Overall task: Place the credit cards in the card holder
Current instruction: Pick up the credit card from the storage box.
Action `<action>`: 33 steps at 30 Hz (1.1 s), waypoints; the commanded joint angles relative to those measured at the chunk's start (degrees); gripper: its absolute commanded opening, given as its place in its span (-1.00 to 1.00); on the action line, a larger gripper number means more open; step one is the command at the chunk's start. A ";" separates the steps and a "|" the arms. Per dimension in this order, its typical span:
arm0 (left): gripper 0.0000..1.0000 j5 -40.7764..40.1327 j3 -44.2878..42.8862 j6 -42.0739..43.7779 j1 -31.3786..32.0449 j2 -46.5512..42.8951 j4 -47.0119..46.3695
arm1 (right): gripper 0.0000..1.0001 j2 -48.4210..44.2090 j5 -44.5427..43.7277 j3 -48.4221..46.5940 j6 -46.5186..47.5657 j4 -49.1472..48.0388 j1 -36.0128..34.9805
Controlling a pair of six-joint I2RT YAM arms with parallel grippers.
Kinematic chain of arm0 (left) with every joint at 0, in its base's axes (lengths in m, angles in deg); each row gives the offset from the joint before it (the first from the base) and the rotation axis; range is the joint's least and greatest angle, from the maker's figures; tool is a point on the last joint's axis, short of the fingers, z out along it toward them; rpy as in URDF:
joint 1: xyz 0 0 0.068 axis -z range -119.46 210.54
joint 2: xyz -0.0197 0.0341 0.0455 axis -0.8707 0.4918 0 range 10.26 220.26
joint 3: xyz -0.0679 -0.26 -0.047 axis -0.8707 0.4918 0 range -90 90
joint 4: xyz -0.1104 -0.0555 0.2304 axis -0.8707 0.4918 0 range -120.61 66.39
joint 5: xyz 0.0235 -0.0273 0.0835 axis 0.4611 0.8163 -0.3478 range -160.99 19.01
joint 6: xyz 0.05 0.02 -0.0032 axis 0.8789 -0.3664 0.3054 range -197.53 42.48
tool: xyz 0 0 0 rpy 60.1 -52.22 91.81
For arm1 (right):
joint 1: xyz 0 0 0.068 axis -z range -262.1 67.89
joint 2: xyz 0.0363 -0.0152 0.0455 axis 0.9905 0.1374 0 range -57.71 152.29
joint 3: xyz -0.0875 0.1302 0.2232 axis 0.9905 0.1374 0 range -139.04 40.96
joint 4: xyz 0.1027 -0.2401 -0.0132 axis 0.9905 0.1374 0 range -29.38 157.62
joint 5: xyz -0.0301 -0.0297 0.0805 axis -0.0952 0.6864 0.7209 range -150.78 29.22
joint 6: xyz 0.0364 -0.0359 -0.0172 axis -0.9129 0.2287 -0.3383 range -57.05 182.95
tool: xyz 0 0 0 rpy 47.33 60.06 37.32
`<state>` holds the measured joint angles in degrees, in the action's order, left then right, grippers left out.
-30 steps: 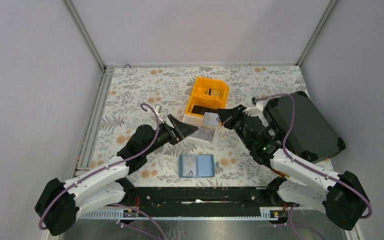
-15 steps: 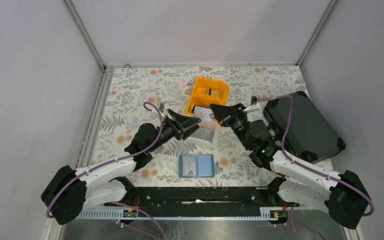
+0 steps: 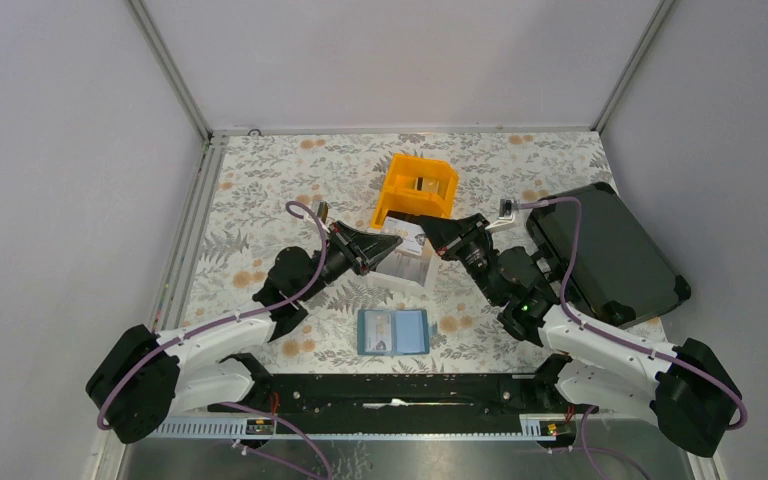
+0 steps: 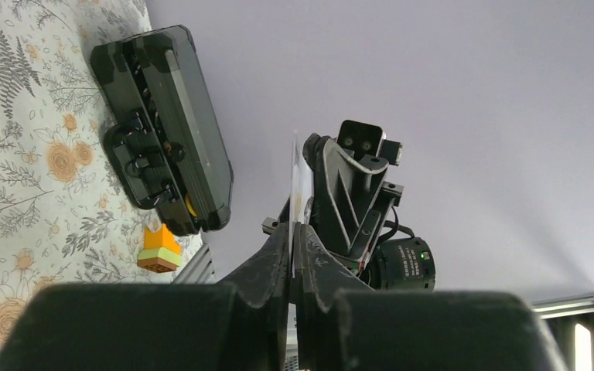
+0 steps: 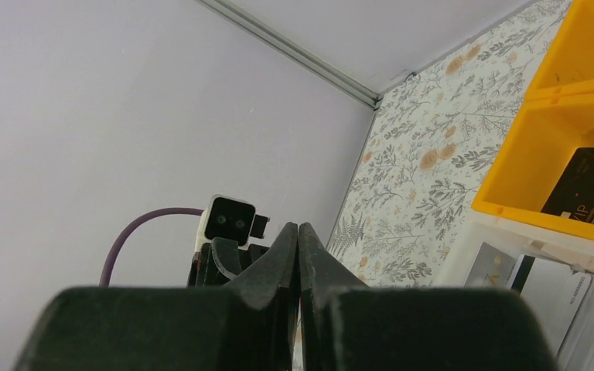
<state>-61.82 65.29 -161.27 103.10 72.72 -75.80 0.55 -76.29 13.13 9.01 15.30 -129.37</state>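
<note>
Handover pose in mid-air over the white bin (image 3: 415, 272). The left jaws are clenched on a pale card (image 3: 412, 236); in the left wrist view it is edge-on and sticks out past the tips. The right jaws are clenched too, facing the left ones with their tips at the card's opposite edge. It looks like both pinch the same card, though the right wrist view shows only a thin seam between them.

The holder (image 3: 393, 331) lies open and flat on the table (image 3: 280, 180) at the near edge, between the arm bases and well apart from both jaws.

The orange bin (image 3: 392, 182) is just behind the white bin, touching it. It has dark cards (image 5: 588, 182) inside; pale cards (image 5: 588, 309) are stacked in the white bin. The black case (image 3: 605, 250) is on the right side of the table.
</note>
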 commanded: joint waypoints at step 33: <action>-1.00 38.09 -7.47 44.77 -5.48 -4.39 34.04 | -0.19 11.68 70.81 -7.51 10.76 13.34 12.43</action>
<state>-27.90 60.35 -118.19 97.81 68.39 -39.87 11.17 -9.24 8.25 20.05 33.81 -115.08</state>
